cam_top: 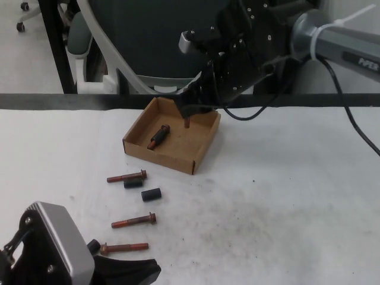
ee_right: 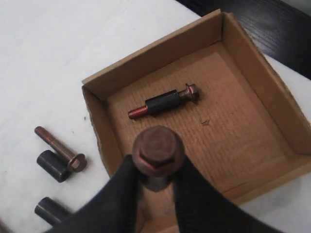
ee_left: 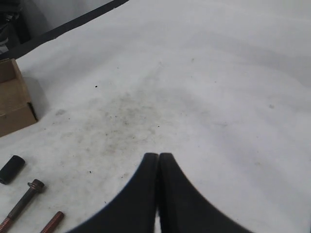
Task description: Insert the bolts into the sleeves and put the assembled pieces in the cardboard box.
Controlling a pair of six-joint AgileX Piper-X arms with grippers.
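Note:
My right gripper (ee_right: 156, 187) is shut on an assembled piece (ee_right: 158, 153), a copper bolt standing head-up in a black sleeve, held just above the cardboard box (ee_right: 150, 51). In the high view it hangs from the right gripper (cam_top: 189, 114) over the box's (cam_top: 157, 155) far side. Another assembled piece (ee_right: 163, 102) lies flat on the box floor (cam_top: 158, 136). Loose bolts (cam_top: 126, 176) (cam_top: 133, 221) (cam_top: 123, 247) and three black sleeves (cam_top: 133, 184) (cam_top: 151, 194) lie in front of the box. My left gripper (ee_left: 158, 158) is shut and empty, low at the near left (cam_top: 136, 270).
The white bench top stretches bare to the right of the box. A black rail (cam_top: 71, 101) runs along the bench's far edge, with chairs behind it. A cable (cam_top: 350, 119) trails from the right arm over the far right of the bench.

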